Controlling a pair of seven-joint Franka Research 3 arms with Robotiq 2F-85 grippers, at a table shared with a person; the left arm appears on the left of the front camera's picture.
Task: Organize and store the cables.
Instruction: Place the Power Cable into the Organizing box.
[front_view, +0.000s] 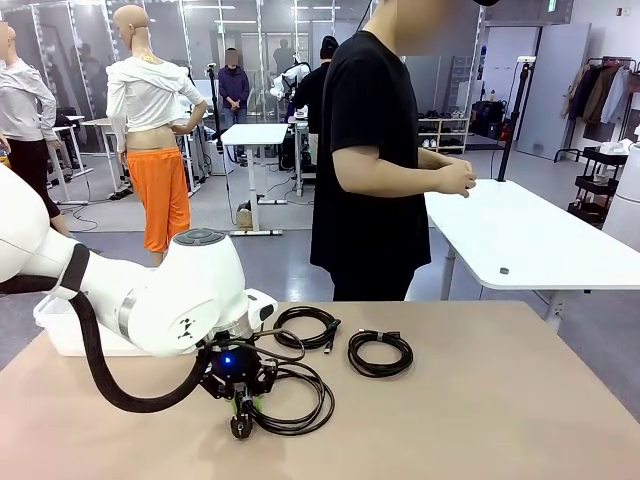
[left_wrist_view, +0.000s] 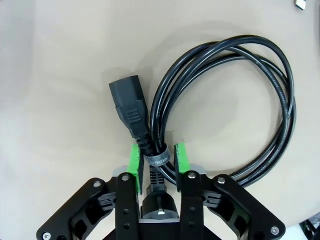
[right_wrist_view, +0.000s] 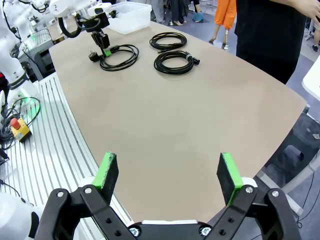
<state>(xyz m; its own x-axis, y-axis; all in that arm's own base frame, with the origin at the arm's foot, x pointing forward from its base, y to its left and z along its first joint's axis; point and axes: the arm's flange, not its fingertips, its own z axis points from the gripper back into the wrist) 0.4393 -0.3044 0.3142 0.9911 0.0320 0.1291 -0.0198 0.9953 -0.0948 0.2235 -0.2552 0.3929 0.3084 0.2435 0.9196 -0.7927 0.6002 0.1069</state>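
Note:
Three cables lie as black coils on the tan table. The nearest coil has a band around its strands beside its black plug. My left gripper points down at it, its green pads closing on either side of the banded strands. A second coil and a third coil rest farther back. My right gripper hangs open over the table's near right edge with nothing between its fingers.
A white bin stands at the table's back left, behind my left arm. A person in a black shirt stands at the far side, both hands held together at the waist. The table right of the coils is bare.

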